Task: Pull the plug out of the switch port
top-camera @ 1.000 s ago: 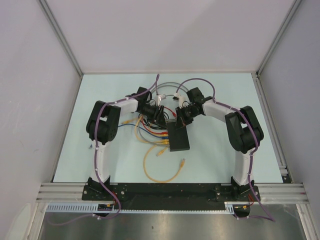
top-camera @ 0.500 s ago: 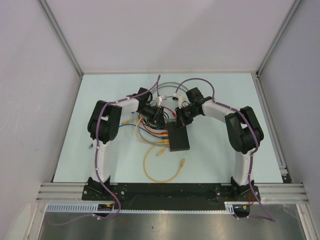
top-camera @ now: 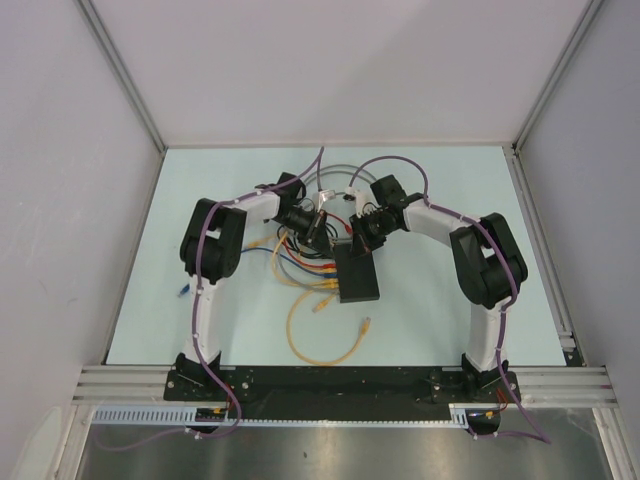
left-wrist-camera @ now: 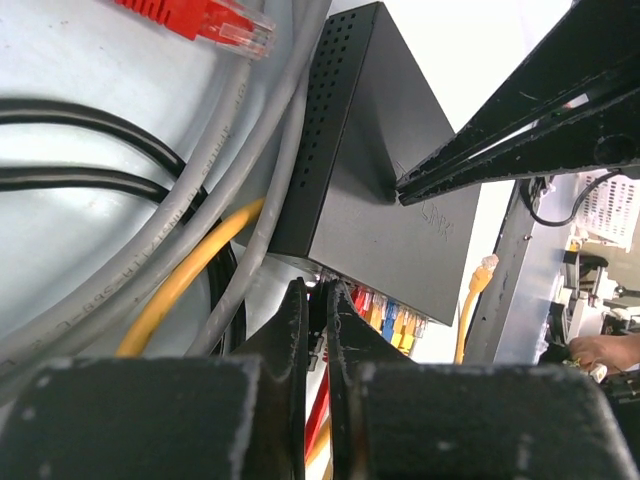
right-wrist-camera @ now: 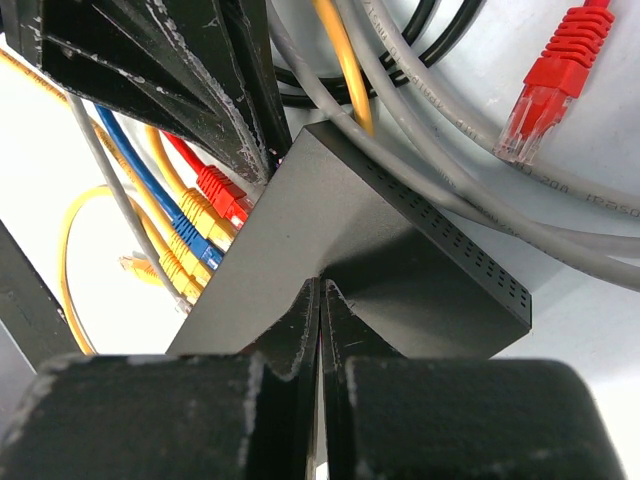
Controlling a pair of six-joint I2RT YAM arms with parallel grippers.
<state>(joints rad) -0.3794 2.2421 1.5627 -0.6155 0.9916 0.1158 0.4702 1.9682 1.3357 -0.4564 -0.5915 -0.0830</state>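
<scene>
1. Right, off the switch's vented side ran a tangle of loose leads: grey cables (left-wrist-camera: pixel 250 190) hugged that side, black cables (left-wrist-camera: pixel 80 175) lay beyond them, and a yellow cable (left-wrist-camera: pixel 185 285) slipped under the grey ones towards the switch. A free red plug (left-wrist-camera: pixel 215 20) lay past the grey cables, touching no socket.
2. At the switch's socket edge sat the left gripper (left-wrist-camera: pixel 318 292). Its fingers were drawn nearly together with only a thin slit between them, and whether they pinched anything could not be told.
3. Between the two arms, the switch (top-camera: pixel 358 278) lay flat on the table (top-camera: pixel 450 200). A row of seated plugs (right-wrist-camera: pixel 200 215), red, blue and yellow, filled its sockets.
4. On the switch's top face rested the right gripper (right-wrist-camera: pixel 320 292), its fingers pressed together with nothing between them and the tips touching the black lid.
</scene>
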